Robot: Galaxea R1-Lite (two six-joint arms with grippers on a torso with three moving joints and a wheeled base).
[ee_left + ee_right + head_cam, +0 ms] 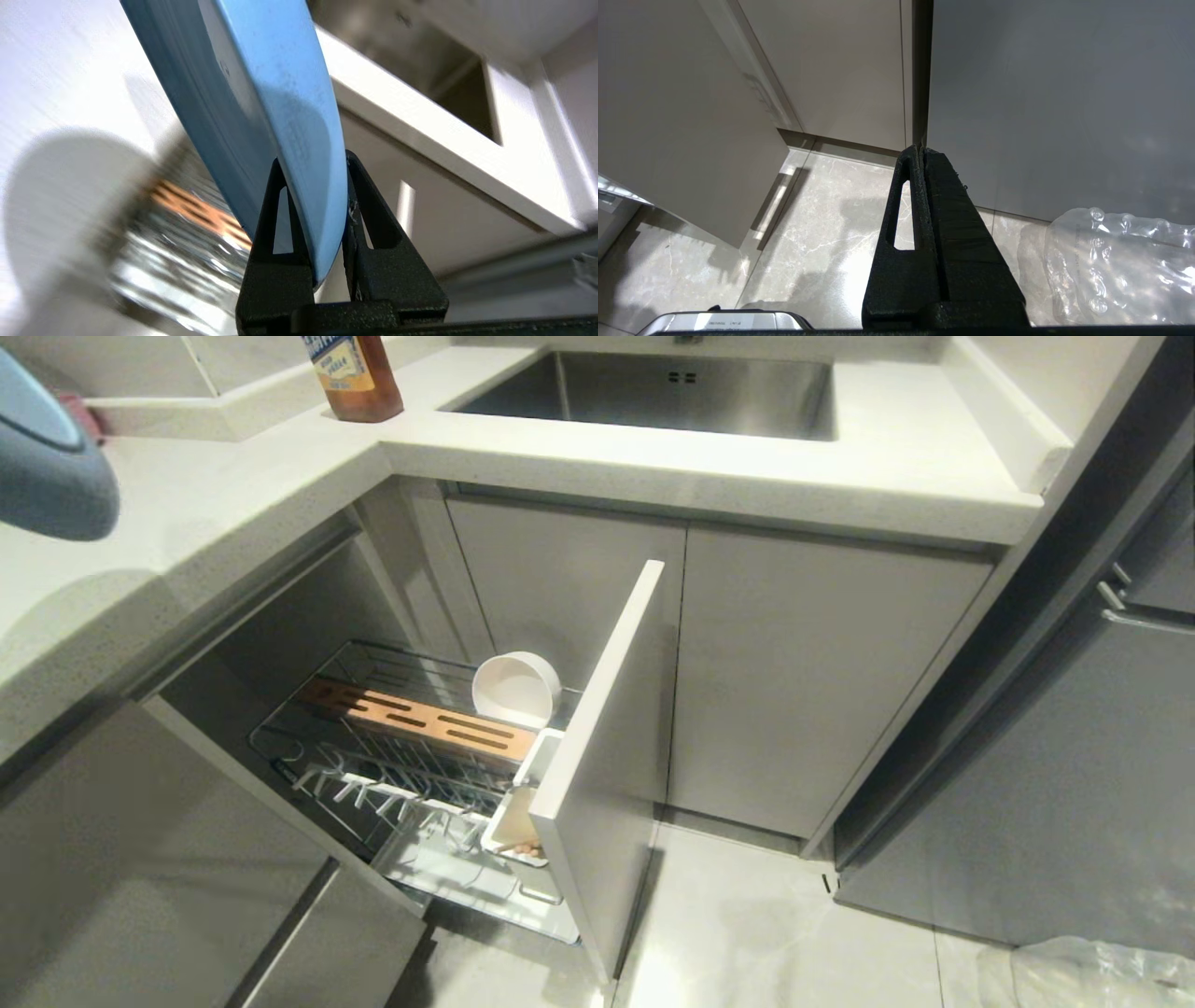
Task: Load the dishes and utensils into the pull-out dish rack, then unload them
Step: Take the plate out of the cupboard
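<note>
one light-blue plate [261, 93], held edge-on so it stands on its rim, its face running straight out from the left hand [312, 158]; that hand's two black fingers [271, 233] are clamped on the plate's rim; in the head view the plate [47, 457] hangs at the far left above the white counter [215, 513]; below it the pull-out dish rack [420, 775] is drawn out of the cabinet; one white bowl [515, 689] sits tipped on its side in the rack, mouth facing the front-left, just behind one orange-brown slotted wooden strip [420, 719] that runs lengthwise along the basket; one white utensil cup [515, 821] by the drawer front [597, 765]; right hand [922, 151] parked low over the floor [822, 233], fingers pressed together, holding nothing; one amber bottle [353, 378] beside the sink [653, 392].
</note>
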